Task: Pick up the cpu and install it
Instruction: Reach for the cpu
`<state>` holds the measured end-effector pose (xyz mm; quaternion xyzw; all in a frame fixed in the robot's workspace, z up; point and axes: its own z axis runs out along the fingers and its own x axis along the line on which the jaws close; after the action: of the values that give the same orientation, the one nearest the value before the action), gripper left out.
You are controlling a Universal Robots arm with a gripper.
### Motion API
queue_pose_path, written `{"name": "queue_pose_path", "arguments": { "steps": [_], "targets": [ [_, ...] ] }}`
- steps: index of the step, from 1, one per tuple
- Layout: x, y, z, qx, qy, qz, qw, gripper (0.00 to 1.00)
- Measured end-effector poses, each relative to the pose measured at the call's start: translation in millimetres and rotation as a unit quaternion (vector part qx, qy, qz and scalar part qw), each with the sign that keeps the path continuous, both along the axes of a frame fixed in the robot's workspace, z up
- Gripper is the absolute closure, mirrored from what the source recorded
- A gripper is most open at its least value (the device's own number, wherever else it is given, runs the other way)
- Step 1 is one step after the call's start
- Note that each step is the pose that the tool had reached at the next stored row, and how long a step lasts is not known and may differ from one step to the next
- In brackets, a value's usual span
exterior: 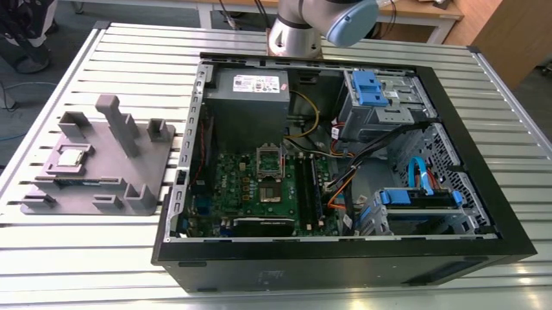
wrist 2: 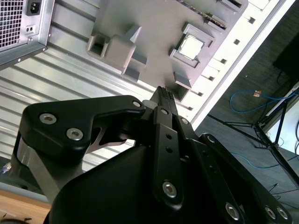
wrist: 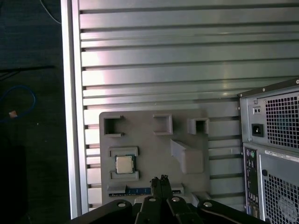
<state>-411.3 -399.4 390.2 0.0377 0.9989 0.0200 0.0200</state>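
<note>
Cpu: the cpu (exterior: 74, 156) (wrist 2: 191, 46) (wrist: 124, 164) lies flat, silvery top up, in a shallow square pocket of the gray fixture (exterior: 95, 187) (wrist 2: 140, 18) (wrist: 149, 149), close to one of the fixture's edges.
Tool: the tool (wrist 2: 163, 93) (wrist: 159, 179) hangs above the fixture. In both wrist views its two dark fingertips are pressed together with nothing between them.
Tool to cpu: apart. The tips line up over the inner part of the fixture, a little to the side of the cpu's pocket, and touch neither.
Fixture: a gray plate with raised blocks, open-topped boxes and one tall post. It rests flat on the slatted metal surface (exterior: 129, 58).
Computer case: the computer case (exterior: 345, 268) (wrist: 275, 121) lies open just beside the fixture, on the exterior view's right of it.
Motherboard: the green motherboard (exterior: 250, 194) sits inside the case, on the side nearer the fixture.
Socket: the socket (exterior: 271, 192) on that board holds no chip.
Arm: the arm (exterior: 302, 29) rises at the far side of the case in the exterior view.
Floor: a blue cable (wrist: 18, 100) (wrist 2: 252, 95) loops on the dark floor past the surface edge nearest the fixture.
</note>
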Motion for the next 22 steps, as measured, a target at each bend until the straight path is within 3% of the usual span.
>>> {"name": "queue_pose_path", "arguments": {
  "steps": [9, 14, 22],
  "targets": [
    [-1.4, -6.9, -7.4, -0.0001, 0.0001, 0.000, 1.00000, 0.89],
    [-4.8, -9.5, -16.3, -0.0004, 0.0001, 0.000, 1.00000, 0.89],
    [-17.7, -9.8, -31.0, -0.0020, 0.0001, -0.001, 1.00000, 0.89]
  ]
}}
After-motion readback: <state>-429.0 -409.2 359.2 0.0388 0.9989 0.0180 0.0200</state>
